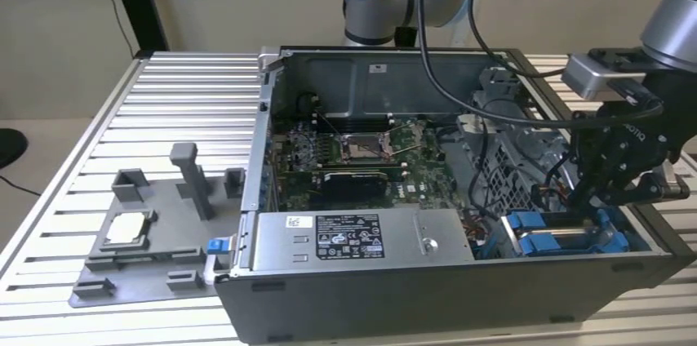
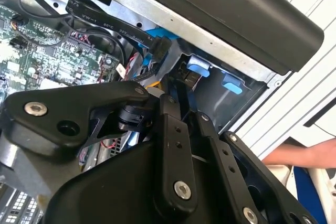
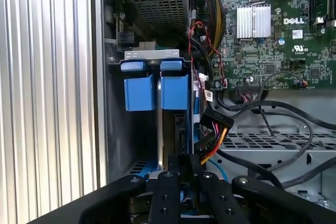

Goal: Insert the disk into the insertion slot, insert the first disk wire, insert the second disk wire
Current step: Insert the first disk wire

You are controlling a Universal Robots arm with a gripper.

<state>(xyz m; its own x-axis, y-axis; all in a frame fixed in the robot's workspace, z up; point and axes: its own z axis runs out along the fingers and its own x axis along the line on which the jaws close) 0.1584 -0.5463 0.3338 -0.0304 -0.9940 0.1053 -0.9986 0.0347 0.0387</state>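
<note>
An open computer case [image 1: 436, 297] rests on the ribbed surface [image 1: 185, 101]. The gripper [image 3: 184, 161] reaches into its corner on the exterior view's right, at the insertion slot [image 3: 118, 129], where the disk [image 1: 544, 241] sits. The jaws are clenched.

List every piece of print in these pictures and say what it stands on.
Black-and-white label on the large grey metal box: too small to read.
White lettering on the green circuit board: a maker's mark and small codes, left unquoted.
White print along the black flat cable: blurred.
White mark on the black plastic plug: too small to read.
</note>
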